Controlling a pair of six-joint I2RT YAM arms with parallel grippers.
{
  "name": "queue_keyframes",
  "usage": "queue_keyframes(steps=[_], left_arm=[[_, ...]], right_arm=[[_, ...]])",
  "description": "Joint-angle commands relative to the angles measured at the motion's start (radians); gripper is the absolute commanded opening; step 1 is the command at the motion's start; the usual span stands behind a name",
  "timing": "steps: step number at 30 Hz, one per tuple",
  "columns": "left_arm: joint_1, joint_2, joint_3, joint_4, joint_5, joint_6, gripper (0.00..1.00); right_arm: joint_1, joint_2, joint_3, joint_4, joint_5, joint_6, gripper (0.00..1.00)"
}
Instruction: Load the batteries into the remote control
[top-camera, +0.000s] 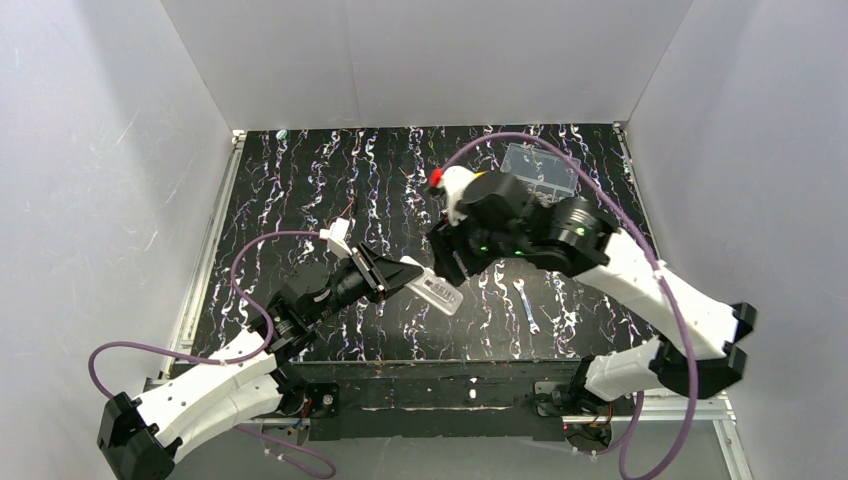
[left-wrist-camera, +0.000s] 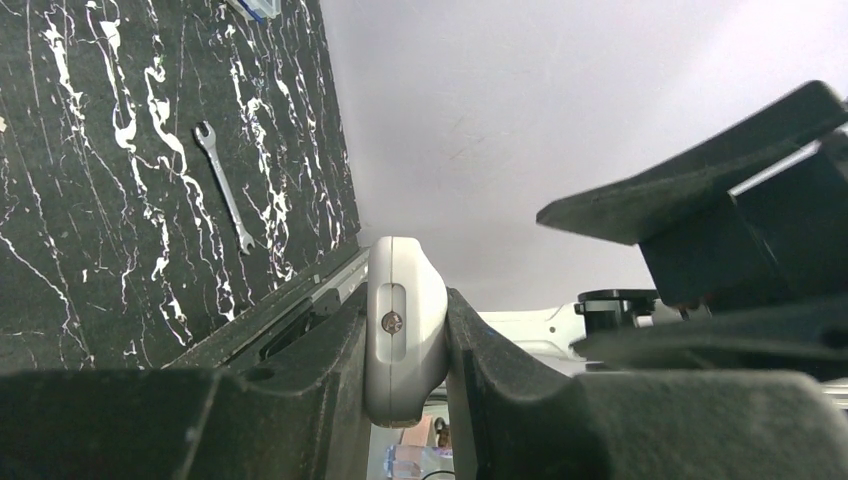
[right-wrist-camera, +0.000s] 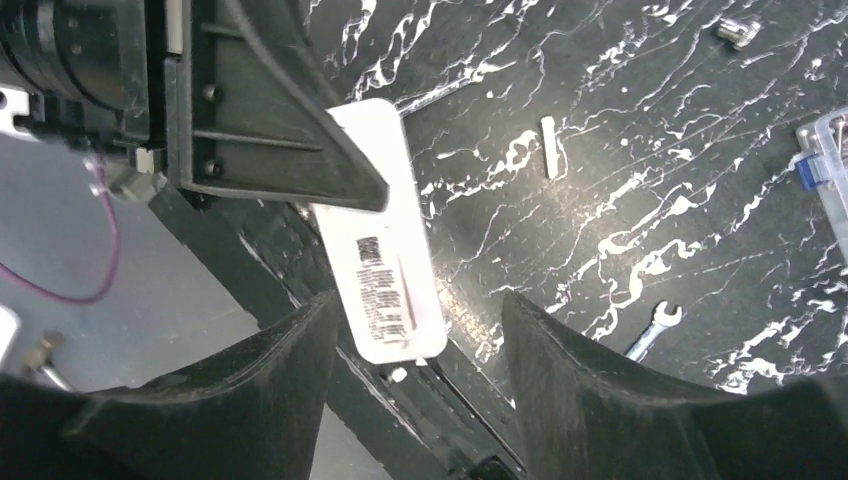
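Observation:
The remote control (top-camera: 437, 291) is a slim white bar held above the mat by my left gripper (top-camera: 405, 273), which is shut on one end of it. In the left wrist view the remote (left-wrist-camera: 403, 330) shows end-on, pinched between both fingers. In the right wrist view its labelled back (right-wrist-camera: 384, 262) faces the camera. My right gripper (right-wrist-camera: 415, 310) stands open, one finger on either side of the remote's free end and neither touching it. From above, the right gripper (top-camera: 450, 262) hangs just over the remote. No batteries are in view.
A small wrench (top-camera: 527, 305) lies on the black marbled mat right of the remote. A clear plastic box (top-camera: 540, 165) sits at the back right. A short white bar (right-wrist-camera: 548, 146) and a silvery stub (right-wrist-camera: 737, 30) lie on the mat. White walls enclose the table.

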Motion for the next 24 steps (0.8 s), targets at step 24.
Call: queue_keyframes(steps=[24], left_arm=[[-0.003,0.025,0.000,0.174,-0.005,-0.033,0.00]], right_arm=[[-0.287,-0.473,-0.707,0.568,-0.364,0.613,0.77]])
